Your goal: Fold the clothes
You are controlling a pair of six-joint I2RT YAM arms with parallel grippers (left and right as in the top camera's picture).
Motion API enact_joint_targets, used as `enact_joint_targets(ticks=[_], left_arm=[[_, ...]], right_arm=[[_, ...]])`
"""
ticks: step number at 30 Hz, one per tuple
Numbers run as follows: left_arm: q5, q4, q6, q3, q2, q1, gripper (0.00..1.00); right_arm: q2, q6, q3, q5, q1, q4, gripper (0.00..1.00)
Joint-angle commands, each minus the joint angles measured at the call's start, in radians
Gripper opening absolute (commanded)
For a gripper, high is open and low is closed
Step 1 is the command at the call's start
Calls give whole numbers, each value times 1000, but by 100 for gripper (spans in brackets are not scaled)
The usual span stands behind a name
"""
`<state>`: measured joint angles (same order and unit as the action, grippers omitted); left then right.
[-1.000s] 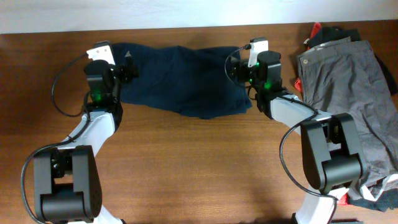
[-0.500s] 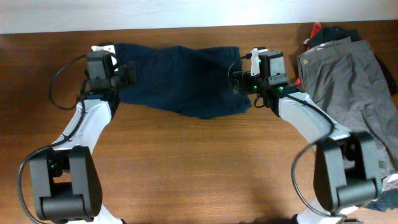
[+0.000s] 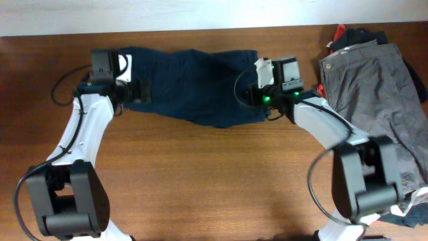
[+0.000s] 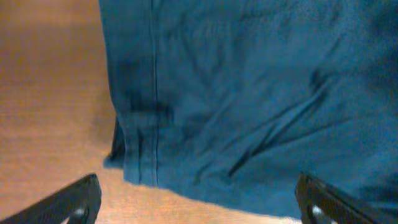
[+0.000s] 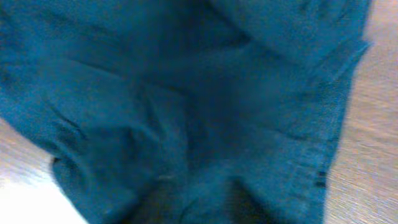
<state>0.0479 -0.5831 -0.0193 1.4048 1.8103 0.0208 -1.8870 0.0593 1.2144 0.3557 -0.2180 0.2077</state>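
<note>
Two ends of the shorts (image 3: 194, 84), lying at the bench's (image 3: 200, 174) 12 o'clock, are being approached. The left gripper (image 3: 142, 90) is holding its jaws spread at the 9 o'clock hem. The right gripper (image 3: 250, 94) is pressing into the 3 o'clock end, its jaws closing. Grasping seems in hand; next, both need firm pinches.

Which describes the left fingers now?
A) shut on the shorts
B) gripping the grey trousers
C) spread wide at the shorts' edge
C: the left wrist view shows the left fingers far apart at the bottom corners, with the navy shorts lying ungripped between them.
</note>
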Motion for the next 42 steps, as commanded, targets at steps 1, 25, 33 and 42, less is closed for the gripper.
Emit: enact_joint_targets(ticks=[1,25,33,42], left_arm=[[42,-81,-16,127,1,5,100],[38,-273,-66,233,8,6,99],[39,-282,-66,233,8,6,99],[38,-233,-66,233,31,6,99]], right_arm=[[-79,-3,4,2,-4,-28,10],[-163,19,130,-90,63,560,4],[-99,-5,169,-98,63,621,4],[-35,-53,362,-107,61,552,4]])
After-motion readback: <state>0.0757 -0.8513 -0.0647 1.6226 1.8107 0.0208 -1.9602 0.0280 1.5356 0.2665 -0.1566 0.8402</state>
